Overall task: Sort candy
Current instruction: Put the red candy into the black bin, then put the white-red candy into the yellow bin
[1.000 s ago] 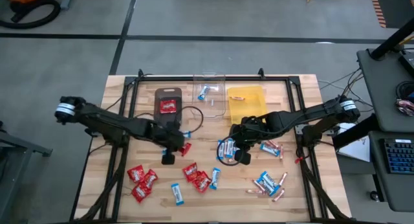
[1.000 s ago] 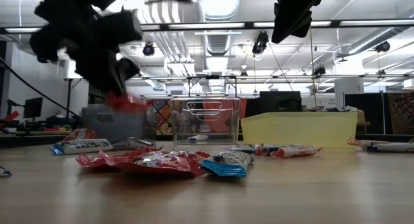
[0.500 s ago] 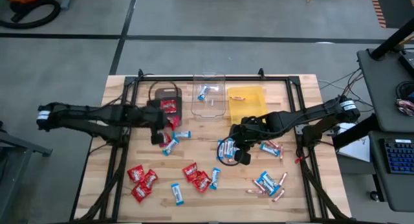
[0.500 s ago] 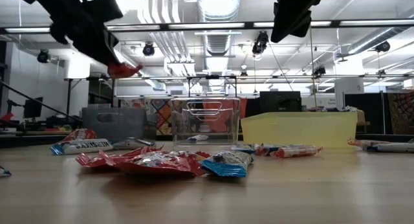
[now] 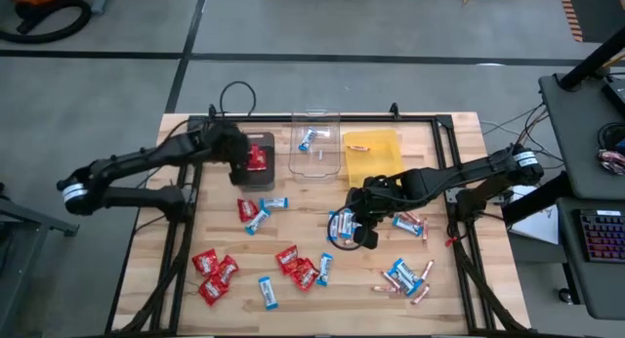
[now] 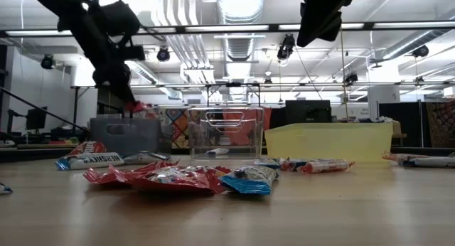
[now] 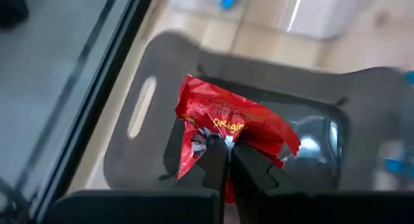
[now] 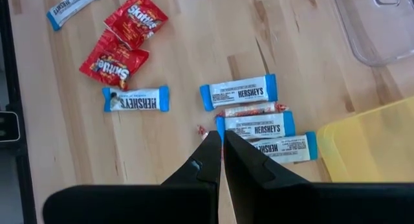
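Your left gripper [image 7: 223,160] is clamping a crinkly red packet [image 7: 229,127] and holding it over the dark tray [image 5: 256,154]. To its right, the clear tray [image 5: 314,143] and the yellow tray [image 5: 371,154] are sitting side by side. Your right gripper [image 8: 221,151] is waiting with fingers together above some blue-and-white Hershey's bars [image 8: 255,127]. More candy [image 5: 299,268] is lying scattered on the wooden table [image 5: 459,299].
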`<state>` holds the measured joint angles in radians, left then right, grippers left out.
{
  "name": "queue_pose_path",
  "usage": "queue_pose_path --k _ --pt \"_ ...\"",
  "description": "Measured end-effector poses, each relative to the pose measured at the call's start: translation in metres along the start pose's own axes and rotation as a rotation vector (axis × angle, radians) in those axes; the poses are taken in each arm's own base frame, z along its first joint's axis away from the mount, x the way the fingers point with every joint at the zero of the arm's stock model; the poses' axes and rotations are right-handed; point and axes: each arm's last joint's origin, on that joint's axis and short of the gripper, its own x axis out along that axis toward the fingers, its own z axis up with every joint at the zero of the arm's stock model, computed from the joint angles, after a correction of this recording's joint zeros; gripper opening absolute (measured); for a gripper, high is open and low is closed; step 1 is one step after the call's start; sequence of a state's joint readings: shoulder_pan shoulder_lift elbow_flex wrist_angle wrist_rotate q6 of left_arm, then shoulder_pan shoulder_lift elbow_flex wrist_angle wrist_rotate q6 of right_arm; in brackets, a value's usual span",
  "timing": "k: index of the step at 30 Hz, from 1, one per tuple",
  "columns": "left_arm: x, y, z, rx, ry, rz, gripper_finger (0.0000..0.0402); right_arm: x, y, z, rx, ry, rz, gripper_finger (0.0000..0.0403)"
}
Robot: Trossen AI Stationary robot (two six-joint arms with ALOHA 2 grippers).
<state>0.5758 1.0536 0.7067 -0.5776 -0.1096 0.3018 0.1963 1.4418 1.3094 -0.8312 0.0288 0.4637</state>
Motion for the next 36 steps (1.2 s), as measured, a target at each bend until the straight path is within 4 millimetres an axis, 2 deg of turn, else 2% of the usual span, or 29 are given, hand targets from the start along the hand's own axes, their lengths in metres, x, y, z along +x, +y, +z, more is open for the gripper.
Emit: queue_pose_path --k 9,19,23,30,36 --pt "0.04 0.002 0.004 -0.037 0.078 -0.032 0.0 0.004 -0.001 -0.003 -0.003 0.013 -0.007 0.0013" --pt "0.062 0.003 0.009 -0.031 0.069 -0.005 0.0 0.005 -0.002 -0.004 -0.004 0.019 -0.01 0.0013" --pt "0.064 0.002 0.009 -0.028 0.078 -0.005 0.0022 0.005 -0.002 -0.004 -0.004 0.019 -0.01 0.0013" --pt "0.058 0.004 0.01 -0.035 0.052 0.008 0.0095 0.005 -0.002 -0.004 -0.001 0.019 -0.009 0.0013" --pt "0.037 0.005 0.017 -0.111 0.037 -0.017 0.0127 0.005 -0.002 -0.005 0.059 0.023 -0.009 0.0013"
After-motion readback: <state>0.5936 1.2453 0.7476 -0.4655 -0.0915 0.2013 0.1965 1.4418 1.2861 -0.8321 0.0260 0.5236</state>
